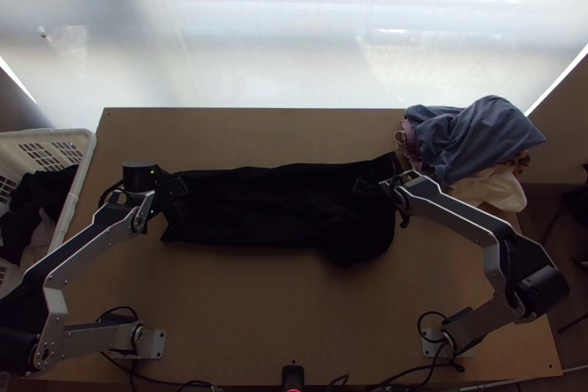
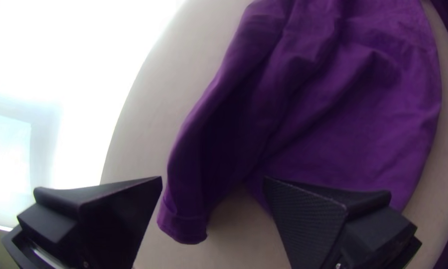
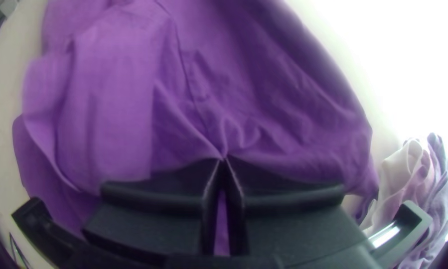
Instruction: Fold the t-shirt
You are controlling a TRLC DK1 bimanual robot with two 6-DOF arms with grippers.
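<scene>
A black t-shirt [image 1: 272,204] lies across the table as a long folded strip, and it looks purple in the wrist views. At its left end is my left gripper [image 1: 176,187]; in the left wrist view the left gripper [image 2: 213,180] stands open above the cloth [image 2: 353,114], a narrow sleeve-like end lying between its fingers. My right gripper [image 1: 371,184] is over the strip's right end. The right wrist view has the right gripper [image 3: 224,160] shut on a pinch of the shirt [image 3: 194,99], with creases running out from the fingertips.
A pile of blue-grey [image 1: 478,134] and cream cloths [image 1: 492,190] rests at the table's back right corner. At the left edge stands a white basket [image 1: 87,153] holding dark clothes. Bare table [image 1: 279,304] lies in front of the shirt, with cables along the near edge.
</scene>
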